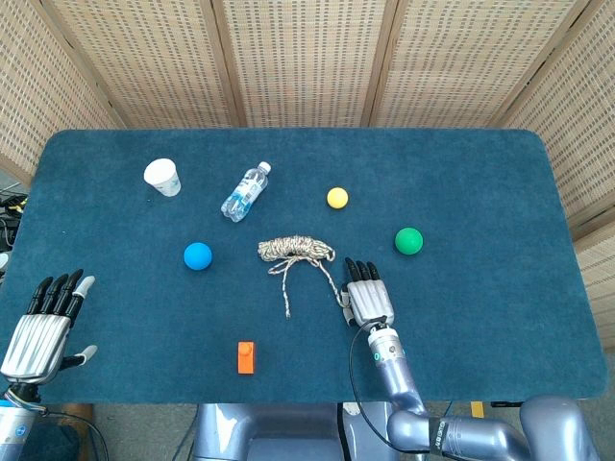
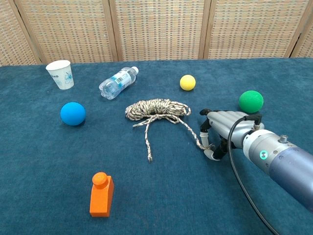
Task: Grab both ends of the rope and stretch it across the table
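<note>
The speckled rope (image 1: 296,250) lies as a small coil (image 2: 157,109) in the middle of the table, with two loose tails running toward me. One tail ends free at the front (image 2: 149,157). The other tail (image 2: 195,134) runs right to my right hand (image 2: 227,132), whose curled fingers (image 2: 205,128) and thumb hang over the tail's tip; a gap still shows between them and the rope lies on the cloth. In the head view my right hand (image 1: 368,300) covers that tip. My left hand (image 1: 43,331) stays at the table's front left corner, fingers straight, holding nothing.
Around the rope lie a blue ball (image 2: 73,113), a plastic bottle (image 2: 117,82), a paper cup (image 2: 60,74), a yellow ball (image 2: 187,82), a green ball (image 2: 251,101) just behind my right hand, and an orange block (image 2: 101,194) at the front.
</note>
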`<act>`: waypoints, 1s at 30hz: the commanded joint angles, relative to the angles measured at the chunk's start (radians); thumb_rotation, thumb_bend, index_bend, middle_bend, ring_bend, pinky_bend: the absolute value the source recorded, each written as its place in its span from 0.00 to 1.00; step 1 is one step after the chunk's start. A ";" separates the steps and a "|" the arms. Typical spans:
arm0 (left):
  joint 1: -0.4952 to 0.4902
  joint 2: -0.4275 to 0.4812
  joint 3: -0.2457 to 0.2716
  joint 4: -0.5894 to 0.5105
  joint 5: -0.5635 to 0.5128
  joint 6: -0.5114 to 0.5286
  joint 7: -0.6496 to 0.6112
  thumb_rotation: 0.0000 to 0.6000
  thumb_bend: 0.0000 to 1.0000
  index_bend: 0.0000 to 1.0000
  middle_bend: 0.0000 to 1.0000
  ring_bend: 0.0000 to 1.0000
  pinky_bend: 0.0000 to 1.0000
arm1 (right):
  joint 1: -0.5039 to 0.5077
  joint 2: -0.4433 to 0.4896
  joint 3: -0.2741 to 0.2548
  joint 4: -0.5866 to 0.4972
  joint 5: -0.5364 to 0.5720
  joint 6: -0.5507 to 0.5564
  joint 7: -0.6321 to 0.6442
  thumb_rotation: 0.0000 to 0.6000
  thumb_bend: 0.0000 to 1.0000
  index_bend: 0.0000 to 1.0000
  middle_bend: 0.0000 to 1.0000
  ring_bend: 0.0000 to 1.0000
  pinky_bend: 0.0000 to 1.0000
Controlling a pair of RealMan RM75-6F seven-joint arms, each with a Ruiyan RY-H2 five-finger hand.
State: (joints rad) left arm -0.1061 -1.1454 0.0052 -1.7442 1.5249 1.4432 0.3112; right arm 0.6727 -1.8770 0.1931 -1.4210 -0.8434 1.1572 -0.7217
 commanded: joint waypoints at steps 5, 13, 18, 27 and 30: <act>-0.026 -0.012 -0.005 0.014 0.005 -0.035 0.000 1.00 0.00 0.00 0.00 0.00 0.00 | 0.008 0.012 -0.013 -0.003 -0.044 -0.004 -0.004 1.00 0.53 0.65 0.00 0.00 0.00; -0.203 -0.118 -0.054 0.219 0.219 -0.087 -0.140 1.00 0.00 0.11 0.00 0.00 0.00 | 0.023 0.046 -0.050 0.009 -0.170 0.002 -0.006 1.00 0.54 0.65 0.00 0.00 0.00; -0.308 -0.182 -0.072 0.331 0.301 -0.122 -0.180 1.00 0.04 0.21 0.00 0.00 0.00 | 0.036 0.056 -0.063 0.056 -0.242 0.007 -0.013 1.00 0.54 0.65 0.00 0.00 0.00; -0.448 -0.285 -0.099 0.394 0.299 -0.249 -0.127 1.00 0.17 0.33 0.00 0.00 0.00 | 0.061 0.089 -0.076 0.155 -0.338 -0.047 0.051 1.00 0.53 0.66 0.00 0.00 0.00; -0.479 -0.321 -0.105 0.407 0.278 -0.290 -0.095 1.00 0.17 0.33 0.00 0.00 0.00 | 0.066 0.089 -0.073 0.187 -0.354 -0.053 0.061 1.00 0.54 0.67 0.00 0.00 0.00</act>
State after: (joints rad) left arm -0.5667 -1.4462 -0.0930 -1.3488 1.8159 1.1742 0.1989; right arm 0.7340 -1.7902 0.1200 -1.2467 -1.1878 1.1097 -0.6680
